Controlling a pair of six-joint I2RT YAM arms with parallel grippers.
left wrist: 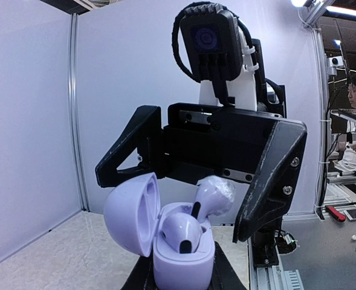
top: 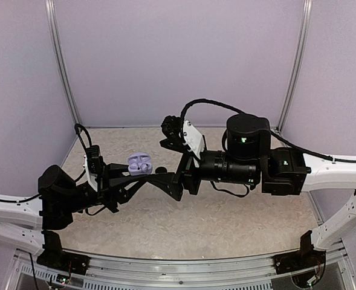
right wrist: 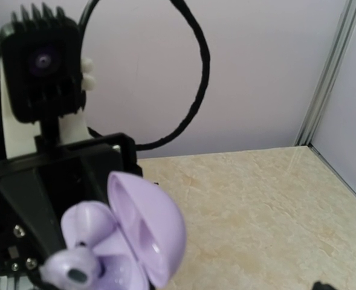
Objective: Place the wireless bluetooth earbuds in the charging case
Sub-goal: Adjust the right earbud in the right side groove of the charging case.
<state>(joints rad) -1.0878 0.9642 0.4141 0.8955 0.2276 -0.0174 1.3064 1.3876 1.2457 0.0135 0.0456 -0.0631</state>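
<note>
Top external view, from the left: what are the left fingers (top: 122, 179) doing?

They are closed on the charging case (top: 139, 164), gripping its lower half from both sides. It is held up off the beige surface (top: 226, 217), left of centre.

Is the case open?

Yes. In the left wrist view the lid (left wrist: 129, 211) is swung out to the left, and the body stands upright between the fingers.

And the wireless bluetooth earbuds (left wrist: 181, 232)?

Both are at the case. One lies low in its hollow, with a dark tip facing the camera. The other stands higher just to its right, its rounded head above the rim and leaning right. I can't tell whether it is fully seated.

And on the right?

The right fingers (left wrist: 273, 175) are spread wide and grip nothing. They face the case from the far side, one to either side of it. I can't tell whether they touch it. The right wrist camera (left wrist: 209, 39) sits above them.

And the right wrist view?

The lid and both earbuds are blurred at lower left, with the left wrist camera (right wrist: 42, 66) behind.
</note>
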